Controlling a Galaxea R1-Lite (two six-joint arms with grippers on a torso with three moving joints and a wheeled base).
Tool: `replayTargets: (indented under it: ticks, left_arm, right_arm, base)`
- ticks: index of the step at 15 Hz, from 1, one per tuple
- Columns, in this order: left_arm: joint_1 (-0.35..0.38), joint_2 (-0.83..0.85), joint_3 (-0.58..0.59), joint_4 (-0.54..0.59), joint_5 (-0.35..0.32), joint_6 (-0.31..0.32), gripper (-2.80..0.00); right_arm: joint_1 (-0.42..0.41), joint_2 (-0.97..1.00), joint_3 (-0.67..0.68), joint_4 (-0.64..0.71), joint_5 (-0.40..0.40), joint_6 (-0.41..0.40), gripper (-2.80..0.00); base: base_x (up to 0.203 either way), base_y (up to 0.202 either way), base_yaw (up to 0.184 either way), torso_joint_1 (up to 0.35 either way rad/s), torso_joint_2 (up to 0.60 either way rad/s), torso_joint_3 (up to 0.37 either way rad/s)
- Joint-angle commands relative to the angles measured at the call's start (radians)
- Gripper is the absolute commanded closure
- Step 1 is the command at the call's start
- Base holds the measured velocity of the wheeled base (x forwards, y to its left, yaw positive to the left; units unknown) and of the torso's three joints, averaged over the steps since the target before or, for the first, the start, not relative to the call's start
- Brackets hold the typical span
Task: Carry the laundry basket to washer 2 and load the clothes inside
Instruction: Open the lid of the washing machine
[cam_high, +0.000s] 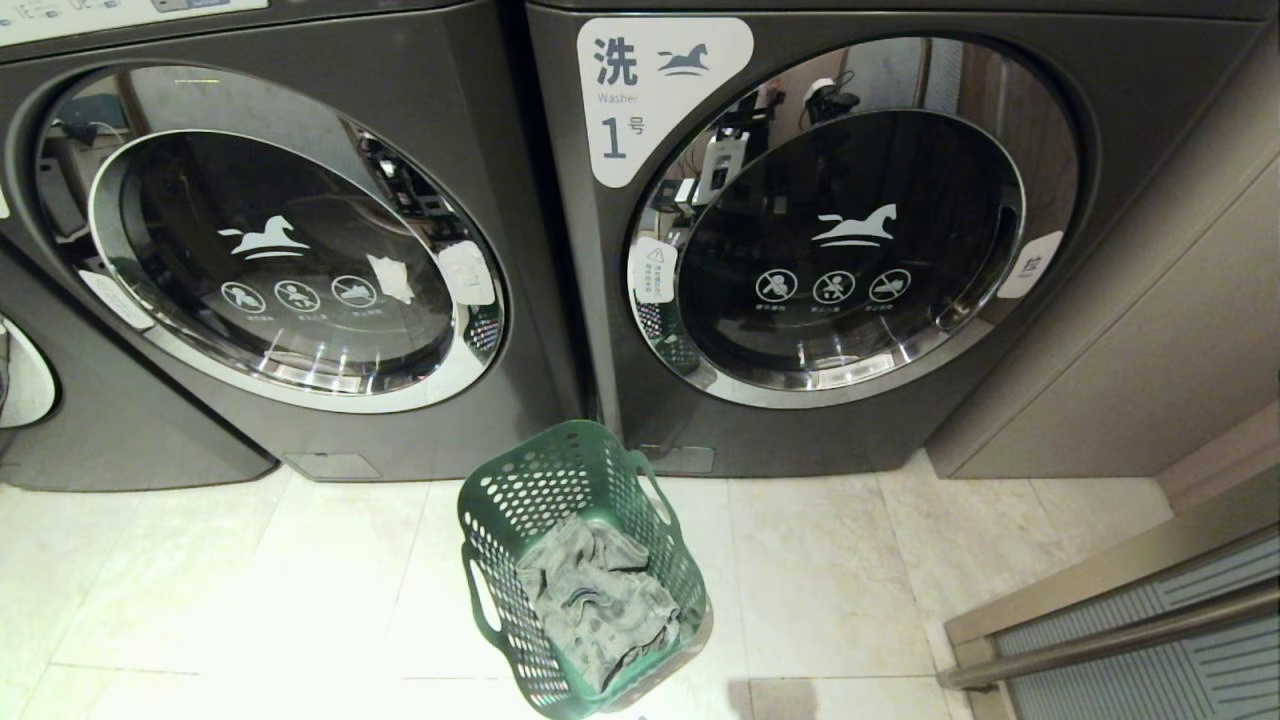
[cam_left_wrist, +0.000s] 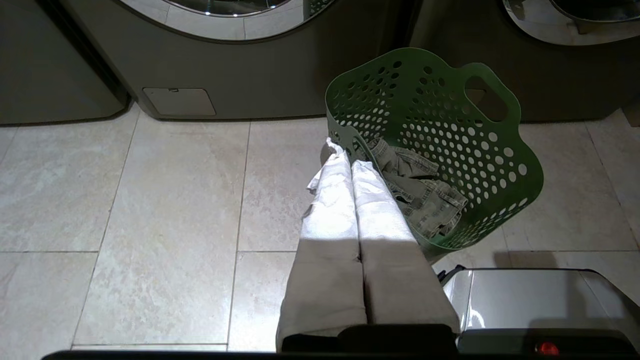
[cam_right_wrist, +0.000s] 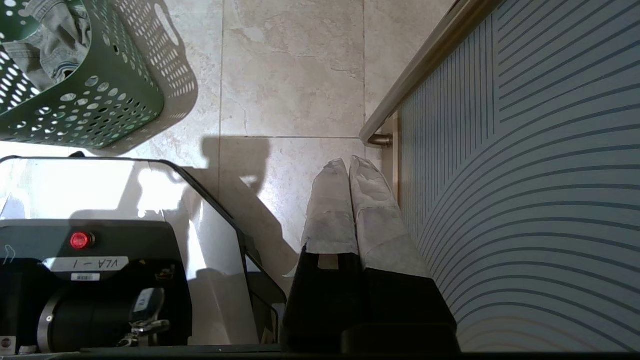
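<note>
**Basket on floor in front of washers, both grippers closed and empty**

Head view: green laundry basket (cam_high: 580, 570) sits on the tiled floor (cam_high: 250, 600), just in front of the gap between the two front-loaders. Grey clothes (cam_high: 600, 600) lie inside it. Right machine is labelled washer 1 (cam_high: 850, 250); the left washer (cam_high: 280, 240) shows no readable number. Both doors are shut. Neither arm appears in this view.

Left wrist view: left gripper (cam_left_wrist: 345, 150) has its wrapped fingers pressed together, nothing between them. Tips overlap the basket's near rim (cam_left_wrist: 350, 135) in this view, but are short of it. Clothes are visible inside, beside the fingers. Robot base (cam_left_wrist: 525, 300) is just behind the basket.

Right wrist view: right gripper (cam_right_wrist: 349, 165) has fingers together, holding nothing, hanging over the floor just beside a striped panel (cam_right_wrist: 525, 175). Basket is well apart from it, in the corner of the frame.
</note>
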Motion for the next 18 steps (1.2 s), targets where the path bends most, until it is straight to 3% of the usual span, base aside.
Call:
replayTargets:
  ticks: [1,7,10,12,15,16,18]
  left_arm:
    - [0.0,0.0,-0.003,0.003,0.0,0.0,0.0]
    - [0.001,-0.001,-0.003,-0.01,0.005,0.005,0.0]
    - [0.001,-0.001,-0.106,0.011,0.009,0.072,0.0]
    - [0.0,-0.001,-0.228,0.099,0.008,0.081,0.0]
    - [0.0,0.009,-0.468,0.341,0.005,0.086,0.0]
    - [0.0,0.034,-0.523,0.416,-0.002,0.087,0.0]
    - [0.0,0.103,-0.546,0.443,-0.021,0.088,0.0]
  right_arm:
    - [0.0,0.0,0.0,0.001,0.0,-0.001,0.0]
    - [0.0,0.0,0.0,0.001,0.0,-0.001,0.0]
    - [0.0,0.0,0.0,0.001,0.0,-0.002,0.0]
    - [0.0,0.0,0.0,0.001,0.0,-0.001,0.0]
    - [0.0,0.0,0.0,0.001,0.0,-0.001,0.0]
    - [0.0,0.0,0.0,0.001,0.0,-0.001,0.0]
    - [0.0,0.0,0.0,0.001,0.0,-0.001,0.0]
  base:
    - [0.0,0.0,0.0,0.0,0.0,0.0]
    - [0.0,0.0,0.0,0.0,0.0,0.0]
    - [0.0,0.0,0.0,0.0,0.0,0.0]
    - [0.0,0.0,0.0,0.0,0.0,0.0]
    - [0.0,0.0,0.0,0.0,0.0,0.0]
    - [0.0,0.0,0.0,0.0,0.0,0.0]
    - [0.0,0.0,0.0,0.0,0.0,0.0]
